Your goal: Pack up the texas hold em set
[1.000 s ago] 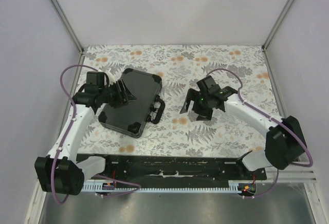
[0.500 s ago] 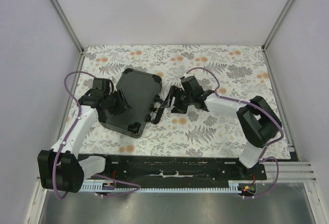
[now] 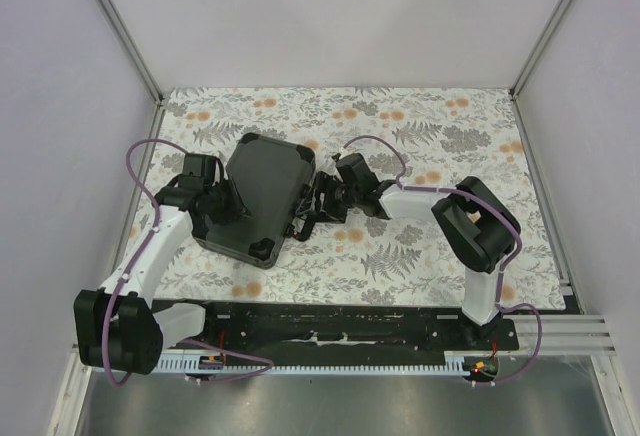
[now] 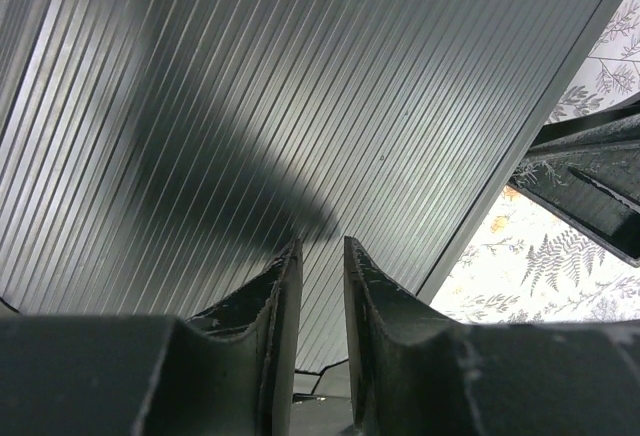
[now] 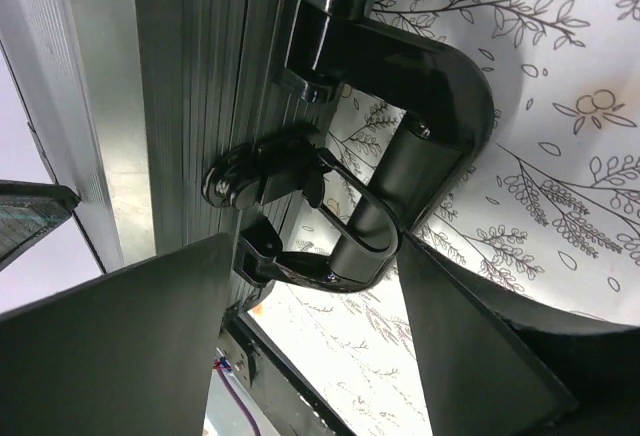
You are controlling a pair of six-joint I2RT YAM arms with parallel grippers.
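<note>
The black briefcase (image 3: 262, 188) lies shut on the floral table, handle (image 3: 308, 212) facing right. My left gripper (image 3: 222, 203) rests on the case's left side. In the left wrist view its fingers (image 4: 320, 256) stand almost together, empty, over the ribbed lid (image 4: 250, 96). My right gripper (image 3: 322, 199) is at the handle, jaws wide apart. In the right wrist view (image 5: 318, 248) the handle (image 5: 430, 106) and a latch (image 5: 262, 178) sit just ahead between the fingers; whether they touch I cannot tell. Chips, card deck and triangle are out of view.
The floral table mat (image 3: 430, 246) spreads to the right and behind the case. White booth walls and metal posts (image 3: 118, 26) ring the table. Both arm bases stand on the black rail (image 3: 340, 326) at the near edge.
My right gripper has swung left from the table's middle to the case handle. The case has not moved, and my left gripper has shifted slightly on its left side.
</note>
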